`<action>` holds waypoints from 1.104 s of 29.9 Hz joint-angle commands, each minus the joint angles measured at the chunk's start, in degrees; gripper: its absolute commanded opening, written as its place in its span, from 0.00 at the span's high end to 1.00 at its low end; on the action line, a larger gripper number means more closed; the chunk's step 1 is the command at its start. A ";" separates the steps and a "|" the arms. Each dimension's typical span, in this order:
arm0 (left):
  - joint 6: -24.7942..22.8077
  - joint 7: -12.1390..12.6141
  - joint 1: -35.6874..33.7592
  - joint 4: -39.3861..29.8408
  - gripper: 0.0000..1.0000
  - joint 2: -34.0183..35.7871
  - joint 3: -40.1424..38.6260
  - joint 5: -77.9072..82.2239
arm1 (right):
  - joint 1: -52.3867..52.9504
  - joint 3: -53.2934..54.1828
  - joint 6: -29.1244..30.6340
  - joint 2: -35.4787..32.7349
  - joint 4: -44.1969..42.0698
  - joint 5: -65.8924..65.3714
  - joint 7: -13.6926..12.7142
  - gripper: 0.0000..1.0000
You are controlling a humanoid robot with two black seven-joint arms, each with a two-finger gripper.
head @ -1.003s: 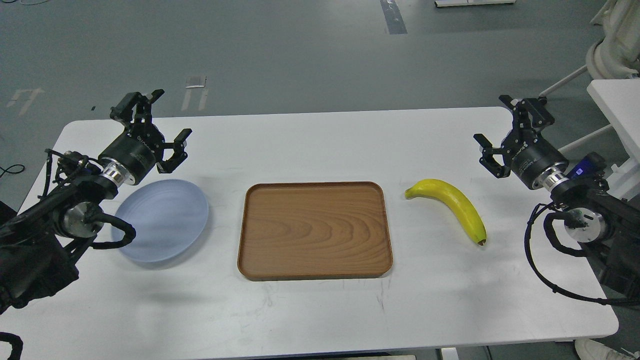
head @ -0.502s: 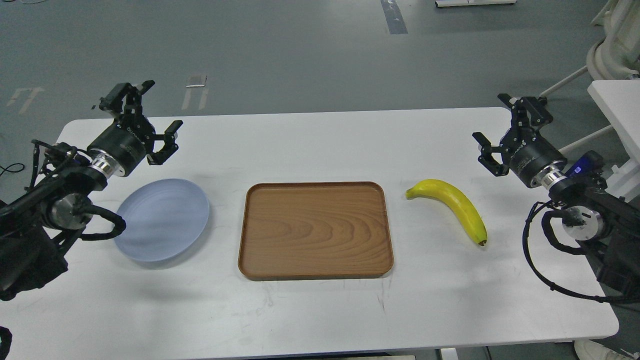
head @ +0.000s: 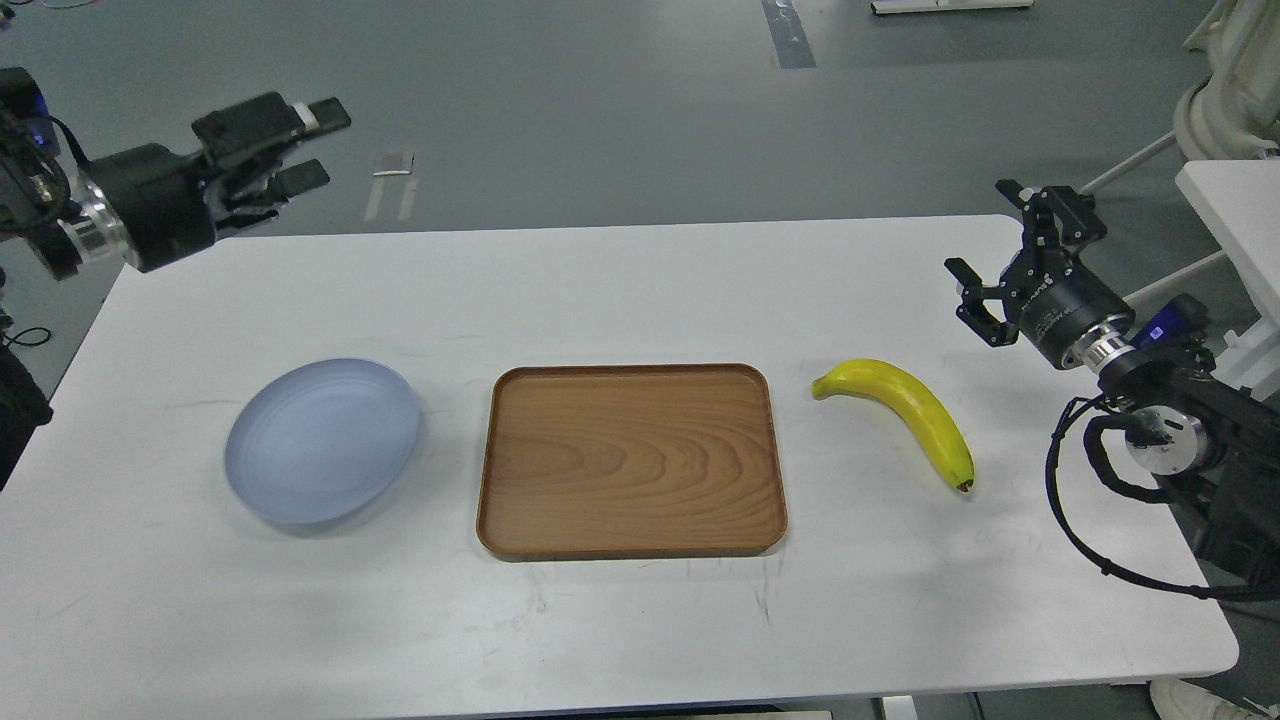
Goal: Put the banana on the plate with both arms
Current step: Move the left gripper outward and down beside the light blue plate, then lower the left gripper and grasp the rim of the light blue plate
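The yellow banana point(head: 910, 412) lies on the white table right of the tray, stem end toward the tray, dark tip toward me. The pale blue plate point(head: 322, 438) lies empty on the table's left side. My left gripper point(head: 315, 145) is open and empty, raised high over the table's far left corner, well away from the plate. My right gripper point(head: 988, 248) is open and empty, above the table behind and to the right of the banana, apart from it.
A rectangular brown wooden tray point(head: 630, 460) lies empty between plate and banana. The white table point(head: 640, 620) ends at a rounded front right corner. Another white table point(head: 1235, 205) and white equipment stand at the far right.
My left arm has swung up and back to the left, away from the plate, which now shows whole. My right gripper has barely moved. Banana, plate and tray lie where they were.
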 commanded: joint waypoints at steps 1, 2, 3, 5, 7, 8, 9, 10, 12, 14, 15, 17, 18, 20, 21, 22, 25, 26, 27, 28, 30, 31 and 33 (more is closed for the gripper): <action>0.02 -0.16 1.27 -1.51 0.01 1.42 0.89 15.23 | 0.52 -0.11 0.01 0.12 0.14 -0.07 0.00 0.00; 0.02 -0.16 1.36 -0.90 0.01 1.42 1.59 18.93 | 0.70 -0.20 0.01 0.12 0.23 -0.07 0.00 0.00; 0.02 -0.16 1.36 -0.72 0.01 1.51 2.20 20.45 | 0.70 -0.20 0.01 0.12 0.23 -0.07 0.00 0.00; 0.02 -0.16 1.36 0.33 0.01 1.60 4.65 23.43 | 0.70 -0.20 0.01 0.12 0.23 -0.15 0.00 0.00; 1.46 -0.16 1.36 2.34 0.01 1.60 7.99 24.76 | 0.70 -0.20 0.01 0.12 0.23 -0.24 0.00 0.00; 3.74 -0.16 1.45 3.75 0.01 1.60 10.79 25.03 | 0.61 -0.20 0.01 0.12 0.23 -0.24 0.00 0.00; 5.06 -0.16 1.45 4.46 0.01 1.60 12.13 25.03 | 0.61 -0.20 0.01 0.12 0.31 -0.24 0.00 0.00; 7.16 -0.16 1.45 6.21 0.01 1.34 14.84 25.03 | 0.52 -0.20 0.01 0.20 0.32 -0.16 0.00 0.00; 9.20 -0.16 1.45 8.50 0.01 0.55 16.88 24.95 | 0.52 -0.20 0.01 0.12 0.32 -0.24 0.00 0.00; 11.66 -0.16 1.89 12.53 0.01 -0.07 19.34 24.25 | 0.52 -0.20 0.01 0.21 0.40 -0.24 0.00 0.00; 11.93 -0.16 2.15 13.16 0.01 -0.51 19.61 24.16 | 0.52 -0.20 0.01 0.21 0.40 -0.24 0.00 0.00; 12.11 -0.16 2.68 15.01 0.01 -1.65 19.79 23.89 | 0.52 -0.20 0.01 0.21 0.32 -0.24 0.00 0.00; 12.11 -0.16 2.94 15.62 0.01 -1.91 19.79 23.80 | 0.61 -0.20 0.01 0.21 0.32 -0.24 0.00 0.00; 12.20 -0.16 4.00 17.29 0.02 -2.71 19.79 23.72 | 0.61 -0.20 0.01 0.29 0.32 -0.24 0.00 0.00; 12.28 -0.16 4.61 18.25 0.02 -3.23 19.79 23.63 | 0.61 -0.20 0.01 0.29 0.32 -0.24 0.00 0.00; 12.28 -0.16 5.40 19.48 0.03 -3.84 19.79 23.54 | 0.70 -0.20 0.01 0.29 0.32 -0.24 0.00 0.00; 12.63 -0.16 6.28 22.55 0.04 -5.60 19.79 22.23 | 0.61 -0.20 0.01 0.29 0.32 -0.24 0.00 0.00; 12.90 -0.16 6.37 23.35 0.04 -6.04 19.87 21.87 | 0.61 -0.20 0.01 0.29 0.32 -0.24 0.00 0.00; 13.25 -0.16 6.72 24.75 0.04 -6.83 19.96 21.43 | 0.61 -0.20 0.01 0.29 0.40 -0.24 0.00 0.00; 13.34 -0.16 7.07 25.81 0.04 -7.27 19.96 21.08 | 0.61 -0.20 0.01 0.29 0.40 -0.24 0.00 0.00; 13.34 -0.16 7.43 26.52 0.04 -7.54 19.96 20.90 | 0.61 -0.20 0.01 0.21 0.40 -0.24 0.00 0.00; 13.34 -0.16 7.60 26.79 0.05 -7.63 19.96 20.82 | 0.61 -0.20 0.01 0.21 0.40 -0.24 0.00 0.00; 13.34 -0.16 7.69 26.88 0.06 -7.63 19.96 20.64 | 0.70 -0.20 0.01 0.21 0.40 -0.24 0.00 0.00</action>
